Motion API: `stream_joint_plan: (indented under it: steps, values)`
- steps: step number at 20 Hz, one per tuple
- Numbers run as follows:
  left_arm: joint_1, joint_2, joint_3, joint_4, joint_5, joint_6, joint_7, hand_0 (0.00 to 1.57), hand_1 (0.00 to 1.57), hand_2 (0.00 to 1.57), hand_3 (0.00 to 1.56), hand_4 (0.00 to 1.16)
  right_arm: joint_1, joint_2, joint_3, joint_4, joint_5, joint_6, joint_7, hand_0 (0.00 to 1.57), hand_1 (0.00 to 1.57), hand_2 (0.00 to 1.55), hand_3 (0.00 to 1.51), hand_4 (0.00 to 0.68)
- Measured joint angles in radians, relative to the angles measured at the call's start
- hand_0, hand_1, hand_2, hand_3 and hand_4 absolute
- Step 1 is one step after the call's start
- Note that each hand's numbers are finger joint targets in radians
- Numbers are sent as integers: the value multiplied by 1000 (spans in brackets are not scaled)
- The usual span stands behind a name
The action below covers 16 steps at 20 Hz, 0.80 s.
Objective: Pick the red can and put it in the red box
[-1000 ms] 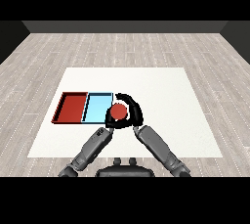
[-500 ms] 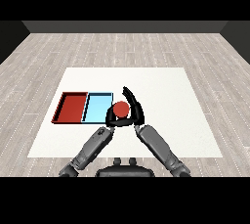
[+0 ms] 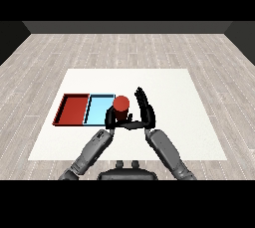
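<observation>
Since the earlier frame the red can (image 3: 121, 105) has been passed leftward; it is now clasped by the curled left hand (image 3: 112, 118) just beside the light blue tray (image 3: 97, 110); the right hand (image 3: 144, 108) is held open alongside; rigid, light, probably slick, it is best gripped round its side; the red tray (image 3: 72, 109) lies farther left.

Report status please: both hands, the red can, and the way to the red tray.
Right robot hand open beside red can. Left robot hand at can's base, fingers unclear. Can upright, right of light blue tray. Red tray beyond it.
</observation>
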Motion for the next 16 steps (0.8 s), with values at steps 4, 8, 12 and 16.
stream_joint_plan:
  steps: [4,8,12,16]
  values:
    - [13,13,41,-23,-30,-23,13,1571,1571,1568,1472,1126,57,-31,-43,-87,2,37,12,0,0,0,0,0]
    - [-16,41,105,-15,-38,-47,39,1571,1571,1571,1484,1139,135,-71,-106,-172,-48,90,7,0,0,0,0,0]
    - [-29,100,176,-28,-43,-70,68,1571,1571,1571,1482,1127,229,-122,-150,-243,-65,130,-2,0,0,0,0,0]
    - [-29,178,238,-41,-55,-80,109,1571,1571,1571,1495,1117,310,-163,-213,-267,-100,171,-22,0,0,0,0,0]
